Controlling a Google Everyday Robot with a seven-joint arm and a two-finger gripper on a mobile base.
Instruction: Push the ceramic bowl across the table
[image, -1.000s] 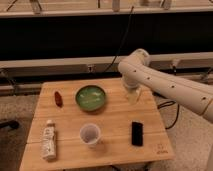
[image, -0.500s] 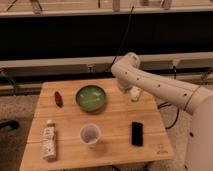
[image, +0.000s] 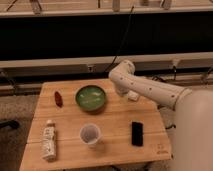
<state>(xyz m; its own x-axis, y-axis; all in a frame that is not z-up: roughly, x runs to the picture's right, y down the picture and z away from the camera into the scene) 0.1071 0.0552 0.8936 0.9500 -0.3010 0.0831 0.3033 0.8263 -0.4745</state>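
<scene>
The green ceramic bowl (image: 91, 98) sits upright on the far middle part of the light wooden table (image: 115, 120). The white arm reaches in from the right, bends at an elbow above the table's far edge, and comes down to the gripper (image: 132, 95). The gripper hangs just above the tabletop, a short way to the right of the bowl and apart from it.
A translucent whitish cup (image: 90, 135) stands near the front middle. A black flat object (image: 137, 133) lies at the front right. A white bottle (image: 49, 140) lies at the front left. A small red item (image: 58, 98) lies left of the bowl.
The arm has swung left and its elbow has moved over the table's far edge. The gripper has come a little nearer the bowl. The bowl has not moved.
</scene>
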